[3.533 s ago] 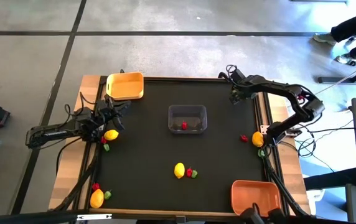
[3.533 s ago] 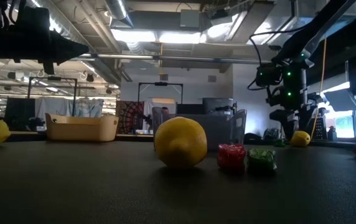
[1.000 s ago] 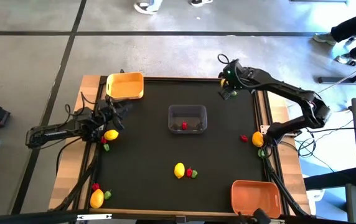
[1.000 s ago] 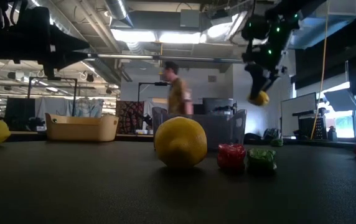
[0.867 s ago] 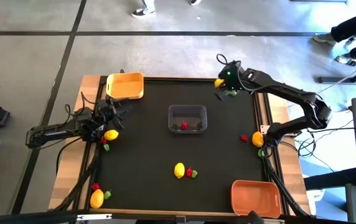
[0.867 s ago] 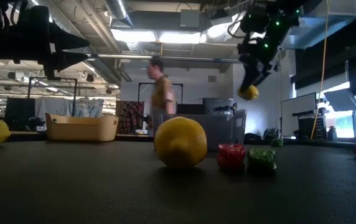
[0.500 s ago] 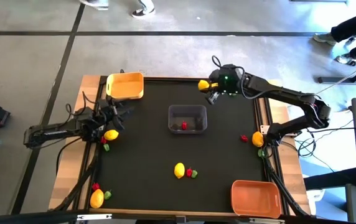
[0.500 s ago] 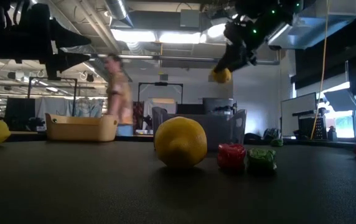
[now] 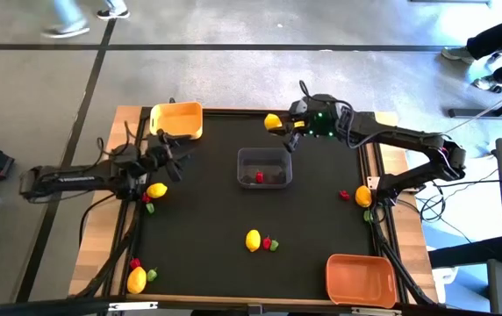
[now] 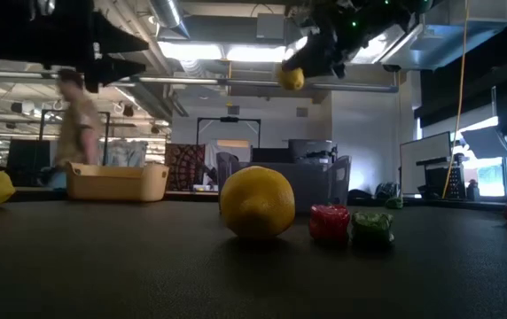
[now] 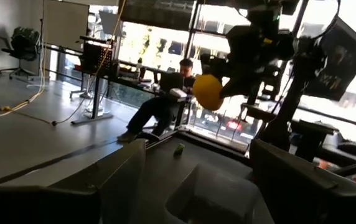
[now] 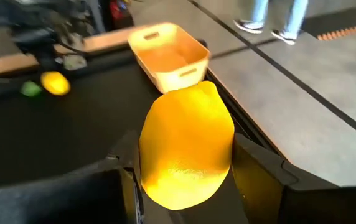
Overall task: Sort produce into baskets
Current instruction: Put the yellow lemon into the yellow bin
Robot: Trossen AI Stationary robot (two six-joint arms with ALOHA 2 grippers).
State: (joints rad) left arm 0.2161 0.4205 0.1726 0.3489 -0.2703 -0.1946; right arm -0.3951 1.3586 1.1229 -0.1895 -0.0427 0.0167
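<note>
Black bench (image 9: 207, 219) below me. My right hand (image 9: 279, 125) grips a lemon (image 9: 272, 121) at upper centre, above the clear basket (image 9: 264, 168). My left hand (image 9: 174, 151), fingers spread, sits mid-left.

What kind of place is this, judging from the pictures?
Probably a robotics lab or open workshop: a black-topped table with toy produce, exposed ceiling ducts with strip lights, and a person seated at a desk behind.

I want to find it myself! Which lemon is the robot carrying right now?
Look at the black table from above and find the far edge, between the yellow basket and the right arm. There the right gripper holds a lemon. It is the only lemon up in the air; the others lie on the table.
</note>
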